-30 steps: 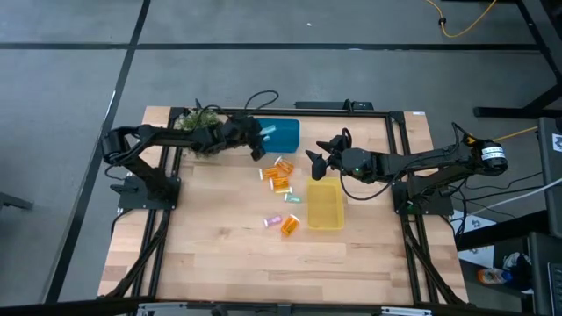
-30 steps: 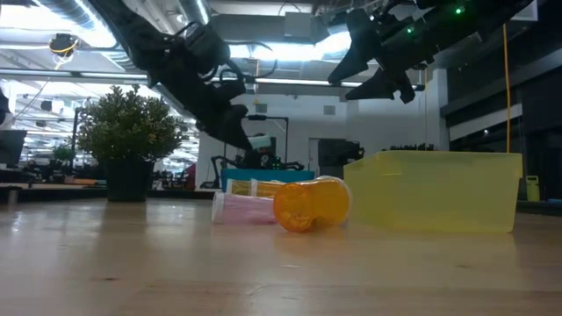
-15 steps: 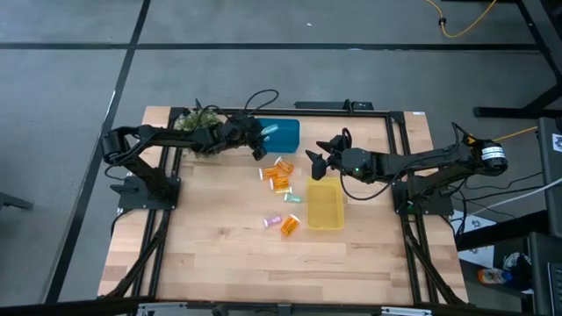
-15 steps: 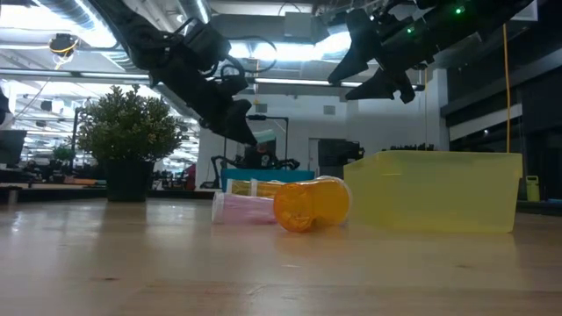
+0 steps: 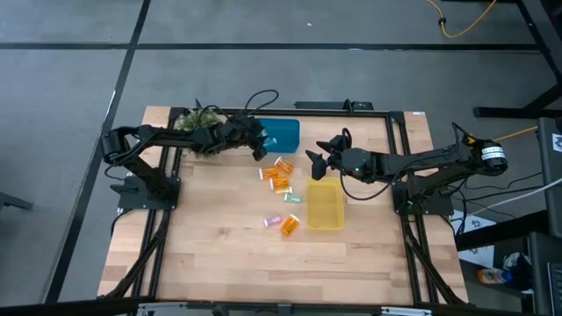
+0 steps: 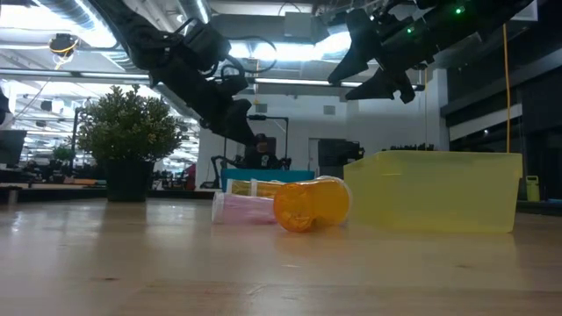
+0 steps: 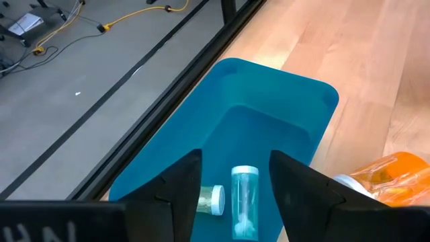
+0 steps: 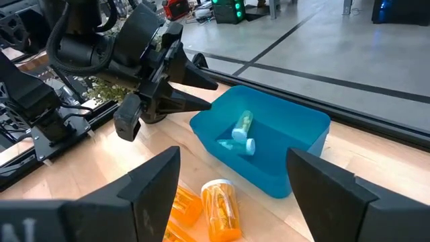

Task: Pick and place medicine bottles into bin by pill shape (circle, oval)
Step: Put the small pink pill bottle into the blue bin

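The left gripper [image 7: 235, 178] hangs partly open over the blue bin [image 7: 295, 107], a teal bottle [image 7: 244, 202] lying inside (probably just dropped). Next it must fetch another from the bottles [image 5: 279, 175]. The right gripper [image 5: 316, 154] waits open near the yellow bin [image 5: 323, 207].

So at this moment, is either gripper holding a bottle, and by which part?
No. The left gripper is open above the blue bin, with two bottles lying inside it. The right gripper is open and empty.

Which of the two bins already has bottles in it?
The blue plastic bin under the left gripper: two pale bottles lie inside. The translucent yellow bin shows none.
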